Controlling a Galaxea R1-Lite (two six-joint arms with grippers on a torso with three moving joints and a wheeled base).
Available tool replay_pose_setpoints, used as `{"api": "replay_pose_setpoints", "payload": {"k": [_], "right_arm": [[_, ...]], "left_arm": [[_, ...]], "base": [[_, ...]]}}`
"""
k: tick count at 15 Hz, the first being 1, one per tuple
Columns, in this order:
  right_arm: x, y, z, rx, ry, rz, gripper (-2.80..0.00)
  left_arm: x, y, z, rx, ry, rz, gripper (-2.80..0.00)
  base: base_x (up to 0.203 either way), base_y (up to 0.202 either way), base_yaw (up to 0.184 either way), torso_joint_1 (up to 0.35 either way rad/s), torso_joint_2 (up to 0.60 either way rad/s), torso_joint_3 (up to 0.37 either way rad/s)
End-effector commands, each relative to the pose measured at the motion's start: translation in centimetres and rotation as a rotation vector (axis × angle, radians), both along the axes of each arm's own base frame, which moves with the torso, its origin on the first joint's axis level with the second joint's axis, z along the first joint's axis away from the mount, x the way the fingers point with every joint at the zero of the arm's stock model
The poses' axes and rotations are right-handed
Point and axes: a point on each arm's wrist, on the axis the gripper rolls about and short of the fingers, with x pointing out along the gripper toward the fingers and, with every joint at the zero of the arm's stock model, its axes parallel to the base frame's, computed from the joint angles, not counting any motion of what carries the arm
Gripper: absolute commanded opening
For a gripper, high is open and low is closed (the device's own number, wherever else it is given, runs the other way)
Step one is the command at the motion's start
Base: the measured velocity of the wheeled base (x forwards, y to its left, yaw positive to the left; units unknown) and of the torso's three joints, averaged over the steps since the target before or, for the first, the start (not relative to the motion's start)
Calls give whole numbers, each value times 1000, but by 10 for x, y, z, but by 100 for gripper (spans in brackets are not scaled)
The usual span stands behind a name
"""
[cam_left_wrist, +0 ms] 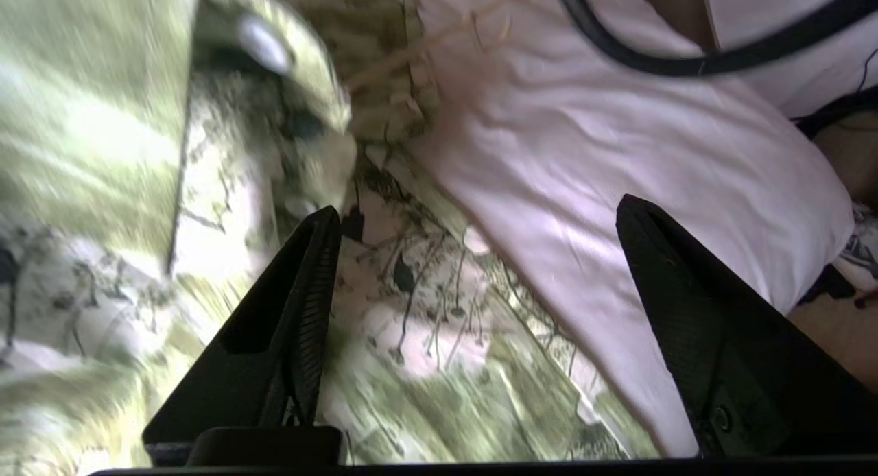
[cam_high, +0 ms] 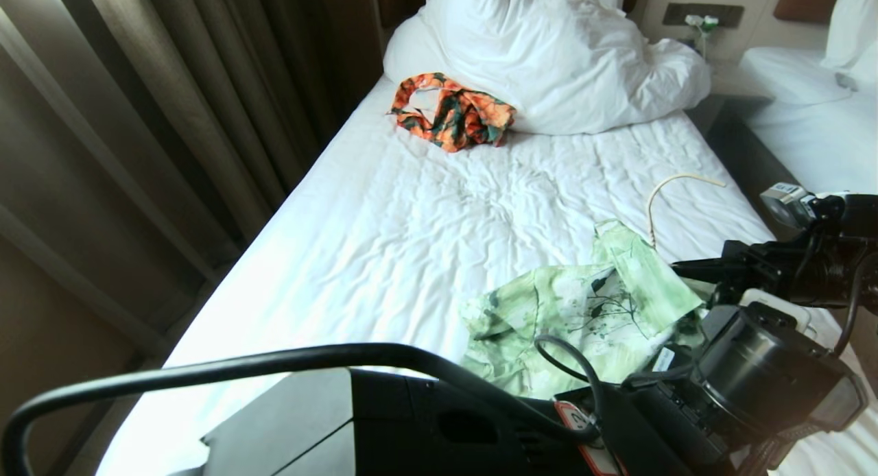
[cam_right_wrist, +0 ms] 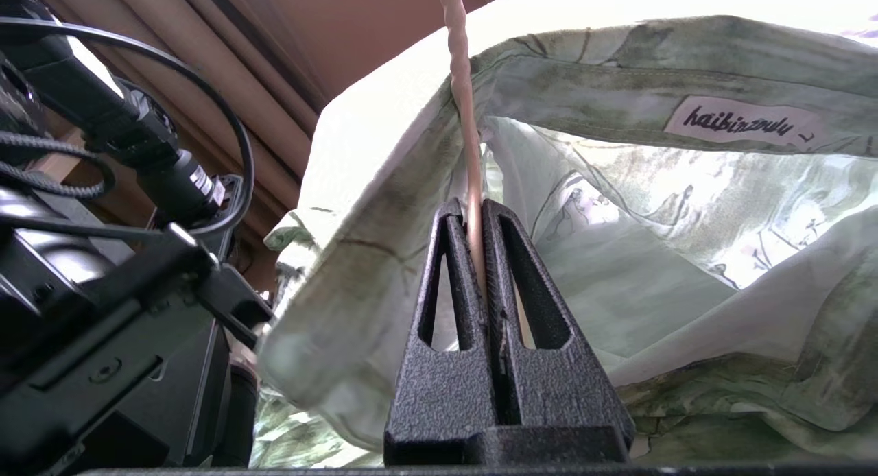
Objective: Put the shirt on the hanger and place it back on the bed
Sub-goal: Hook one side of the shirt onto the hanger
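Note:
The light green flowered shirt (cam_high: 583, 311) lies bunched near the right front of the bed (cam_high: 411, 243). The hanger's cream hook (cam_high: 662, 188) curves up out of the collar. From the right, my right gripper (cam_high: 679, 265) reaches in, shut on the hanger's twisted neck (cam_right_wrist: 461, 85). In the right wrist view the gripper (cam_right_wrist: 472, 205) pinches that wire, and the shirt's labelled collar (cam_right_wrist: 617, 256) drapes around it. My left gripper (cam_left_wrist: 478, 208) hangs open just over the shirt (cam_left_wrist: 439, 339) and the sheet (cam_left_wrist: 617, 153), with nothing between its fingers. A stretch of hanger wire (cam_left_wrist: 425, 44) shows beyond it.
An orange-and-dark-green garment (cam_high: 453, 112) lies against the heaped white pillows (cam_high: 549, 57) at the head of the bed. Brown curtains (cam_high: 171, 105) run along the left side. A second white bed (cam_high: 816, 119) stands to the right across a dark gap. A black cable (cam_high: 206, 370) arcs over my body.

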Motion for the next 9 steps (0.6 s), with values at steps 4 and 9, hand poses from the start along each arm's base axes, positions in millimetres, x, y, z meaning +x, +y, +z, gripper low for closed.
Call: {"api": "replay_pose_setpoints", "payload": {"k": [4, 9], "right_arm": [[0, -3, 1, 2, -10, -2, -280], [0, 1, -1, 4, -2, 9, -280]], "left_arm": [[-6, 19, -16, 75, 44, 14, 0], [-5, 69, 10, 50, 35, 50, -280]], "base": [[0, 0, 0, 0, 0, 0], [0, 0, 0, 0, 0, 0]]}}
